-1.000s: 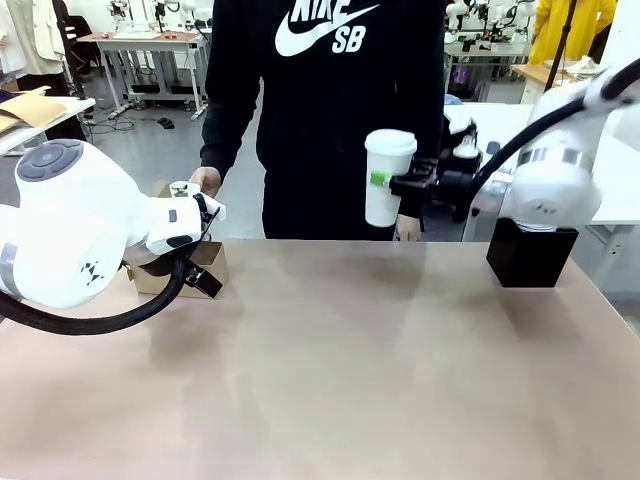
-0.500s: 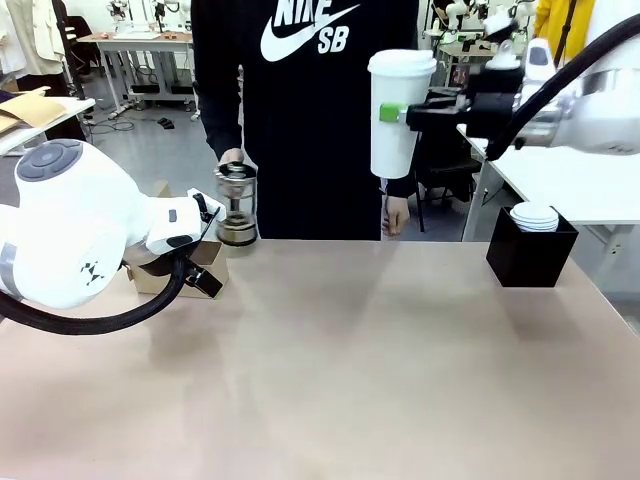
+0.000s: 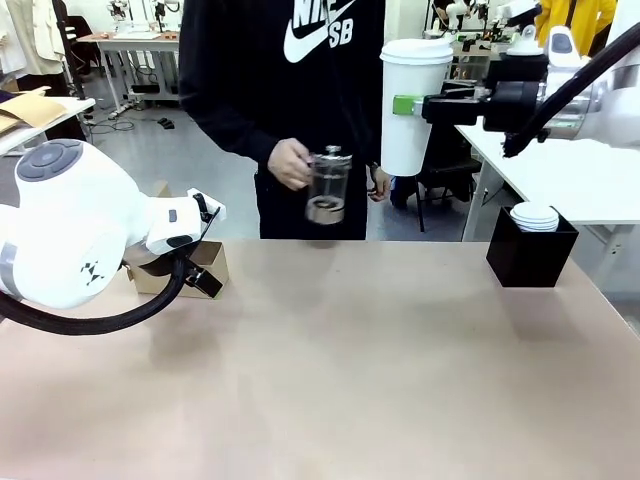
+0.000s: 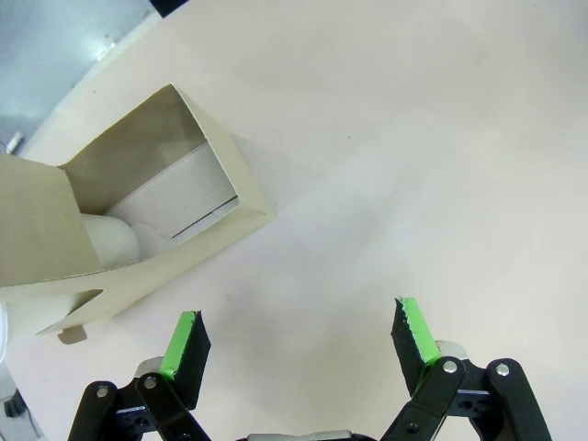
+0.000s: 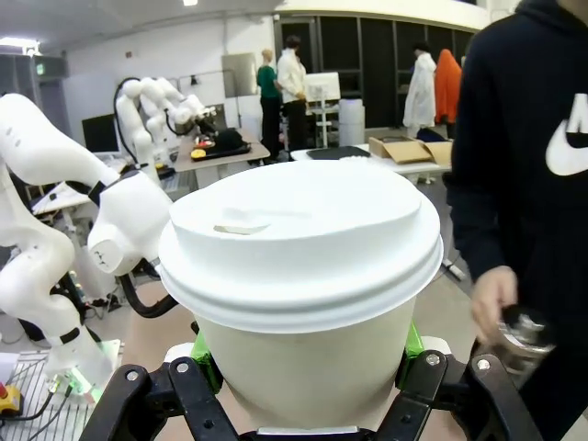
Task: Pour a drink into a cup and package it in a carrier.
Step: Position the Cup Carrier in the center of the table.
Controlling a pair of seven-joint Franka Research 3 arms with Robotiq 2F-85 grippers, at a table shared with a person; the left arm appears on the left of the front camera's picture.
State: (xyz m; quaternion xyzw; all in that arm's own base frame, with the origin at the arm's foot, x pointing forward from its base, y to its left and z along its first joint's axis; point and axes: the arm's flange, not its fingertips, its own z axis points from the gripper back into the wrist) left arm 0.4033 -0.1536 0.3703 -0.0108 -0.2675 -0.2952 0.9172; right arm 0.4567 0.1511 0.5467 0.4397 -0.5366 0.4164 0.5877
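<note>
Lifted higher, right claw (image 3: 406, 104) pinches the cup (image 3: 414, 130); left claw (image 4: 299, 333) spread; hoodie (image 3: 290, 85) reads SB.

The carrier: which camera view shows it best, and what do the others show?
The left wrist view: it looks into the open carrier, showing its walls and a white object inside. The front view shows a brown part behind the left arm. The right wrist view faces the cup.

**Where Things Are**

The carrier (image 3: 205, 270) sits on the table (image 3: 380, 370) at the left. A box (image 3: 528, 258) with lids (image 3: 533, 215) in it sits at the right. The cup (image 3: 416, 105) is up high between them, in the right gripper (image 3: 405, 104). A person's hand (image 3: 290, 163) holds a jar (image 3: 327, 186) left of the cup.
</note>
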